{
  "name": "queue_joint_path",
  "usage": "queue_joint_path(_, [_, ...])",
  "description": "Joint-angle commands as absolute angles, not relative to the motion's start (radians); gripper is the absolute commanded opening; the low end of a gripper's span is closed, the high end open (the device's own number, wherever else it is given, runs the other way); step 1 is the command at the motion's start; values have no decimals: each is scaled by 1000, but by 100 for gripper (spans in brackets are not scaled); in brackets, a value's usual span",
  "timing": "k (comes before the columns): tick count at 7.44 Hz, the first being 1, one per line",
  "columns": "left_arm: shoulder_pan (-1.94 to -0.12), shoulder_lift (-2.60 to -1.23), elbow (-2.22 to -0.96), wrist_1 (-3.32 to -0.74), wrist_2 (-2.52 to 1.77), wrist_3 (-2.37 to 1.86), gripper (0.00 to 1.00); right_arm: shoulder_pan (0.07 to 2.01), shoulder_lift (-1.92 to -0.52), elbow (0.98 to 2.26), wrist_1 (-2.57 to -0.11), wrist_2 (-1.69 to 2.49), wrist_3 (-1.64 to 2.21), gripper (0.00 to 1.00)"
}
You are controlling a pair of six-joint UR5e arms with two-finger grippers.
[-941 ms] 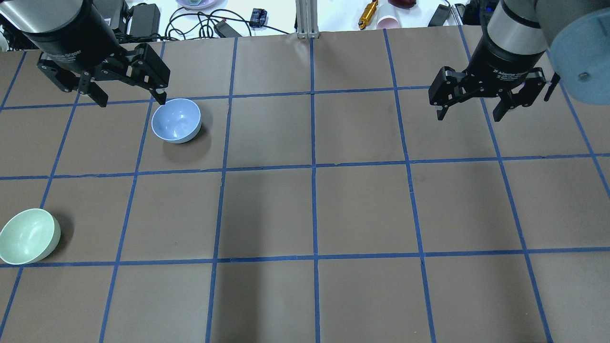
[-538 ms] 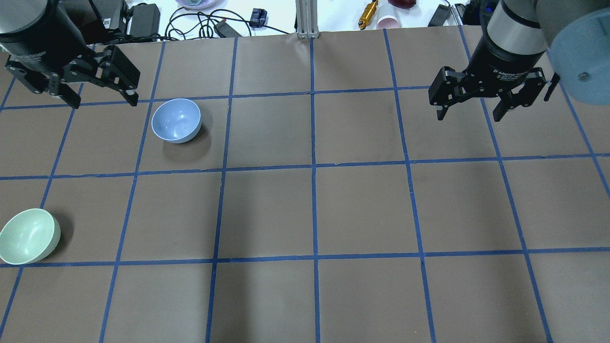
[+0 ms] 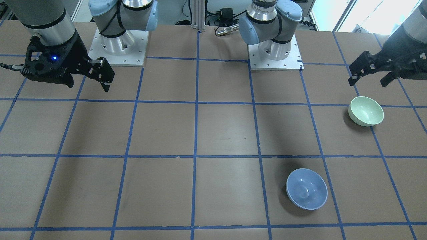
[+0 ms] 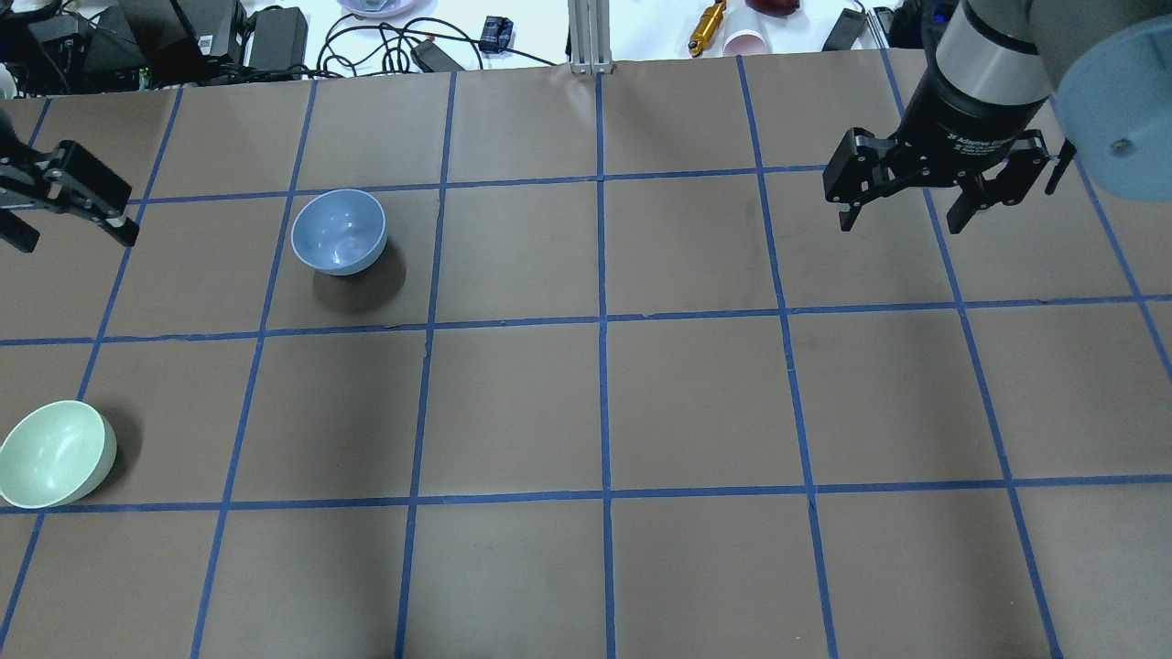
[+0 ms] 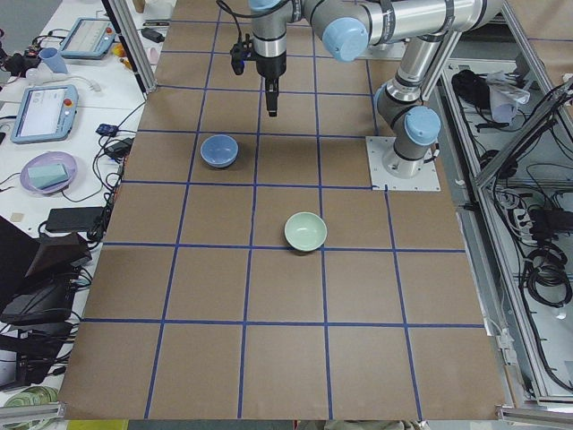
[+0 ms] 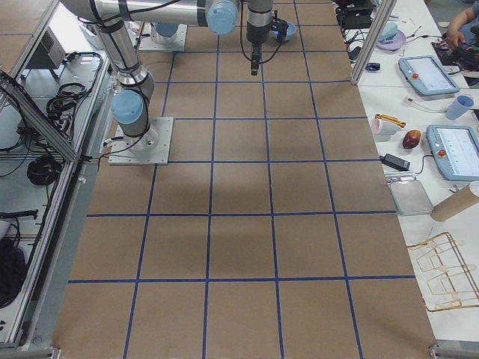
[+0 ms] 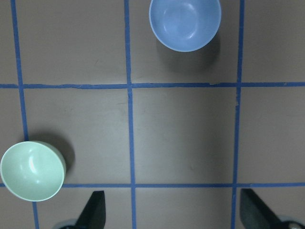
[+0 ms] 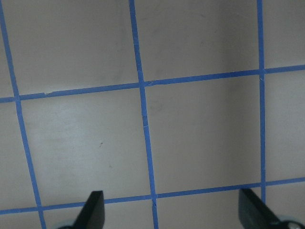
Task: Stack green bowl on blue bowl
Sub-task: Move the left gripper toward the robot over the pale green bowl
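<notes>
The green bowl stands upright at the table's near left; it also shows in the front view and the left wrist view. The blue bowl stands upright farther back and to its right, apart from it, and shows in the front view and the left wrist view. My left gripper is open and empty, raised at the overhead view's left edge, behind the green bowl and left of the blue one. My right gripper is open and empty, raised over the far right of the table.
The brown table carries a grid of blue tape. Cables and power bricks, a pink cup and a yellow tool lie beyond its far edge. The two arm bases stand at the robot's side.
My left gripper has moved left, away from the blue bowl's rim, to the overhead view's left edge, still open. The right arm and both bowls have not moved.
</notes>
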State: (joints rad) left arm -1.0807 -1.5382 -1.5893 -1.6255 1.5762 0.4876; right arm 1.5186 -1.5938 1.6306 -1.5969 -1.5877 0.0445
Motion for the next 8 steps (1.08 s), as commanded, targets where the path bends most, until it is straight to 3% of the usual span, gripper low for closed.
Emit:
queue_joint_path(1, [-881,-1549,-1704,-1490,1569,744,100,1519,-1594,1631,-1597,-1588,44,100])
queue_joint_path(4, [-668,-1612,-1868,-1254,1508,987,100,1519,-1594,1631,-1597,-1588,44,100])
queue_joint_path(8, [-509,-1784,-1898,-1181,1489,1135,98,1519,-1594,1631,-1597,-1588,44,100])
